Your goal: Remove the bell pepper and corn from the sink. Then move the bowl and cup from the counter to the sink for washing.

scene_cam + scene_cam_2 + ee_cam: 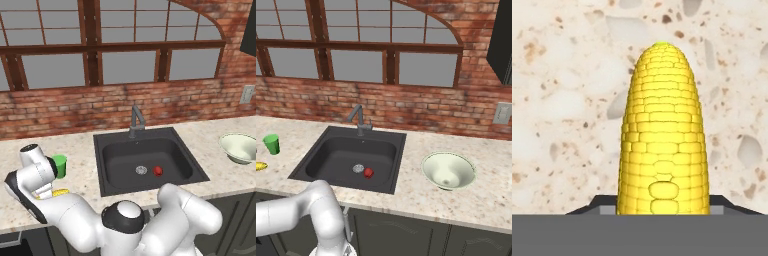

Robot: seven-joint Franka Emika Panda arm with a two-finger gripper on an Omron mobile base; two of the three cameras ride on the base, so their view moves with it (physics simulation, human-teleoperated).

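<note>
Over on the counter (80, 150) left of the sink (147, 157), down low with the claw (662, 207) right at the corn (662, 135). Looks from the hand view like the cob sits straight between the two dark tips, long axis running dead ahead from the claw, pointy end farthest away. Seems pinched around the fat end, tips half-spread to the cob's width, though can't swear whether that's a firm grip or just touching. Stone right underneath, so probably laid down or about to be.

Same cob peeking out yellow from under the arm in the left base view (61, 192), lying just in front of the green cup (59, 165). Also at the far left edge of the right base view (260, 166), below the cup (272, 143).

Still one pepper (158, 171) in the basin, sitting just beside the drain (141, 170). Bowl (241, 147) way off on the other side of the sink, well apart from everything else.

Best guess for next: let go, back straight off along the cob's axis so as not to roll it, then up by the green cup. Worth watching the cup on the way up, pretty close to the wrist.
</note>
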